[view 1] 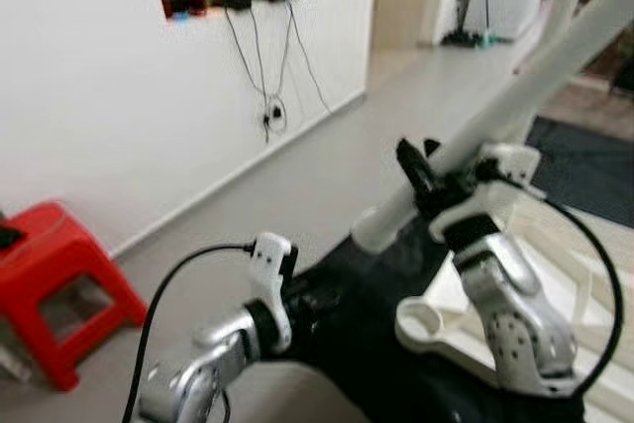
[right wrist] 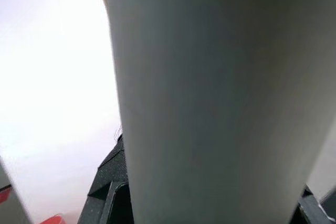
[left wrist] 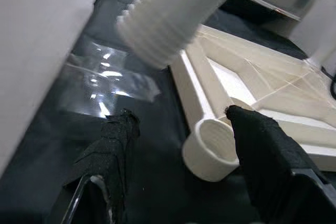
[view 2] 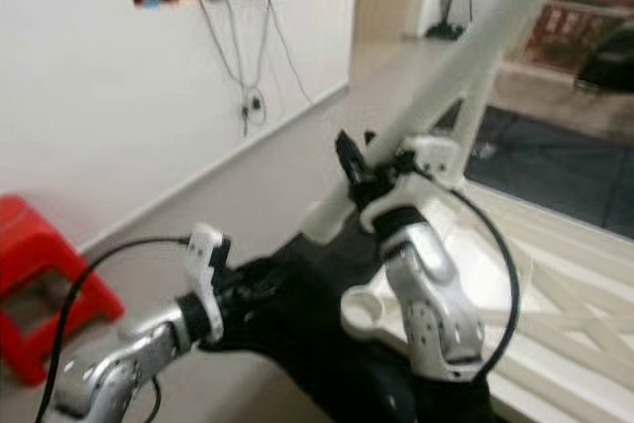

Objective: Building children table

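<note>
Right claw (view 1: 421, 177) is clamping the white leg (view 1: 515, 96) near its threaded end, tilting it toward 1 o'clock, likely to line the thread up with the corner socket (left wrist: 210, 148) of the upturned tabletop (view 1: 555, 274). Left claw (left wrist: 178, 145) is hovering fingers apart just beside that socket, probably to steady it. Leg is looking smooth, pale, tubular, ridged at the tip.

The table leg (view 1: 515, 96) is a long, pale cream tube with a threaded lower end, held tilted in the air above the tabletop (left wrist: 247, 72). The tabletop is a cream frame lying upside down, with a round empty socket (left wrist: 210, 148) at its near corner below the leg.
</note>
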Motion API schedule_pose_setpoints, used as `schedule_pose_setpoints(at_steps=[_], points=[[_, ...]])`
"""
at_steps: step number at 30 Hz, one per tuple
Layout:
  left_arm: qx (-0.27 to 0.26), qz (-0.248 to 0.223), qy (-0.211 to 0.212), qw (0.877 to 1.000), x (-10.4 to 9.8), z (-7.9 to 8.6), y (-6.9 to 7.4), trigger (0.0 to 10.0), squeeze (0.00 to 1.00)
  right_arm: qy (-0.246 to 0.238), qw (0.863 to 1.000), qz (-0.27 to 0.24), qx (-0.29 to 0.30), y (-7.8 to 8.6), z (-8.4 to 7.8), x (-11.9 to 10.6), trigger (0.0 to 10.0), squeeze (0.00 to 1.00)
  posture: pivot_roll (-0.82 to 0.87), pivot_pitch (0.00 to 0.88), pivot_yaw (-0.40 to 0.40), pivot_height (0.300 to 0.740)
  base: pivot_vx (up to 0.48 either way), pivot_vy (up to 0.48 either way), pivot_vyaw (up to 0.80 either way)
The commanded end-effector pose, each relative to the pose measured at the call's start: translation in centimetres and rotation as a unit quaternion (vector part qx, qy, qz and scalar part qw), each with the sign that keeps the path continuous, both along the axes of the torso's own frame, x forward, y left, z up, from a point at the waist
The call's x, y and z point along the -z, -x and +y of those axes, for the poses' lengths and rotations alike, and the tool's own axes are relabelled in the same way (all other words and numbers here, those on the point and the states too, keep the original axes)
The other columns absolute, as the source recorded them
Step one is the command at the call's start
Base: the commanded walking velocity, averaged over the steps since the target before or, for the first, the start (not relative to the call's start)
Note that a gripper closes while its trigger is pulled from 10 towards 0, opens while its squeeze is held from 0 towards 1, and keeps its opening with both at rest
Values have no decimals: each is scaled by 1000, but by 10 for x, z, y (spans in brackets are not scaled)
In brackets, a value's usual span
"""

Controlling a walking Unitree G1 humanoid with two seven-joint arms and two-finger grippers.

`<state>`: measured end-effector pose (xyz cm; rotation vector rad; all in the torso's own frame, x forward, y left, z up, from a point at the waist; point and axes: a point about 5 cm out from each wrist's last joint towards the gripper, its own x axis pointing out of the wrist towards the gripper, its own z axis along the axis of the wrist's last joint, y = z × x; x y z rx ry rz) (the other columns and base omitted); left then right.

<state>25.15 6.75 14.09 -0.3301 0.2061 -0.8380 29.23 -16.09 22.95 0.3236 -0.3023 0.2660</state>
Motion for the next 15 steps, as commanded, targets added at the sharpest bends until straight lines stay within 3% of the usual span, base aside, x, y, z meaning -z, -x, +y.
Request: schedule_pose_setpoints(at_steps=[1,3,7,10,15], points=[[3,2,1,1000,1,-2,1,10000,0,-4,1000,0,-4,0,-1,-1,10000,0,166,0,-31,740,0,0,0],[3,2,1,1000,1,-2,2,10000,0,-6,1000,1,-7,0,-2,0,10000,0,168,0,-33,740,0,0,0],[2,4,1,1000,1,-2,5,10000,0,-11,1000,2,-22,-2,-6,-1,10000,0,169,0,-34,740,0,0,-800],[0,2,-1,1000,2,0,6,10000,0,6,997,11,-71,-1,-1,3,10000,0,171,0,-37,740,0,0,-650],[3,-5,-18,1000,5,8,12,10000,0,53,984,24,-167,1,6,9,10000,0,177,0,-38,740,0,0,0]])
